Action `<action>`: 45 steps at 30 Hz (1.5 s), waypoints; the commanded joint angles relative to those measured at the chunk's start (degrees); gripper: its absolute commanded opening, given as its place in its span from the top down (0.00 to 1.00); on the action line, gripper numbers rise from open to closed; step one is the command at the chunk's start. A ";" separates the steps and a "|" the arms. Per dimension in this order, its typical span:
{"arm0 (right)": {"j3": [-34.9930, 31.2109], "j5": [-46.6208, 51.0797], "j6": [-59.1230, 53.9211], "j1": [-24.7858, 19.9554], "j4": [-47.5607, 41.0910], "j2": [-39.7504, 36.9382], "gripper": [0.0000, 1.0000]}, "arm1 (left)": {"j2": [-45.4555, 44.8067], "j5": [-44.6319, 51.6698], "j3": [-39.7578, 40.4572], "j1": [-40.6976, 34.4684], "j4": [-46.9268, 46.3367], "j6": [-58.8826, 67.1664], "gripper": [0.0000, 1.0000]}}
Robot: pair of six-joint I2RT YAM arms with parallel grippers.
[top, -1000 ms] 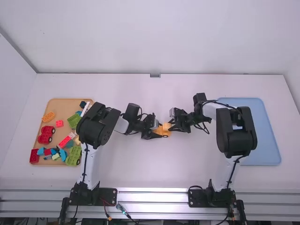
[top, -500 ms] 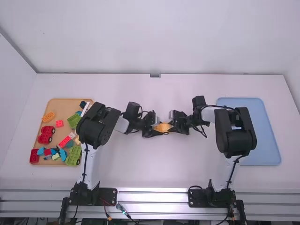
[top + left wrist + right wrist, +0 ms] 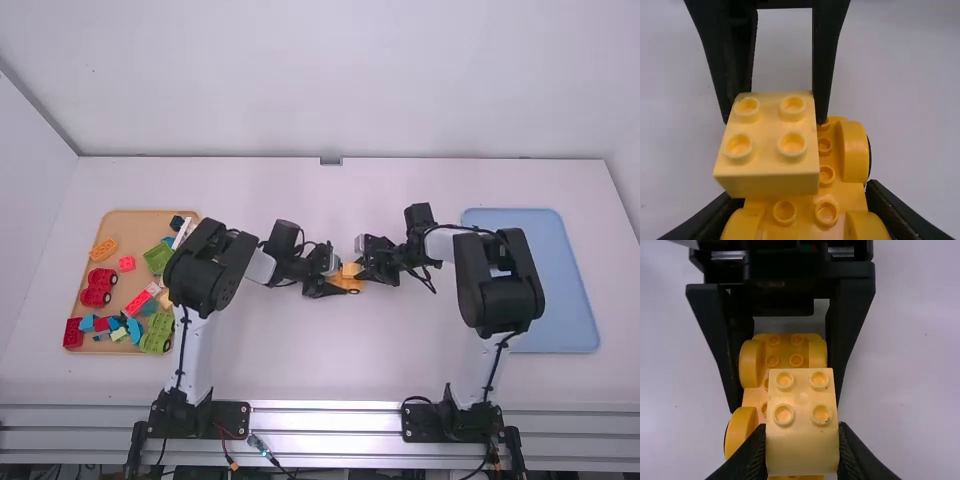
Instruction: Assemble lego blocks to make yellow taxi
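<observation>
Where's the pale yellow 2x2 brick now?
In the right wrist view, the brick is in the right gripper, over the wheeled base, which the left gripper holds.

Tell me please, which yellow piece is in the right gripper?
The paler block, with four studs on top; the wheeled base is in the left gripper.

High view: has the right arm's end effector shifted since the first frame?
Yes, slightly: the right end effector now sits farther left in the high view, farther from the blue tray.
</observation>
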 commanded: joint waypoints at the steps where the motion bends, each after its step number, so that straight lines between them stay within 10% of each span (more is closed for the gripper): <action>1: -0.68 2.69 1.60 0.13 -1.40 0.63 0.94 | 0.57 -6.58 -0.22 -0.02 0.48 -4.63 0.60; 45: -0.68 4.39 1.60 -2.64 -2.71 0.33 0.96 | 0.57 -6.40 -0.22 -0.26 -3.48 -0.22 0.68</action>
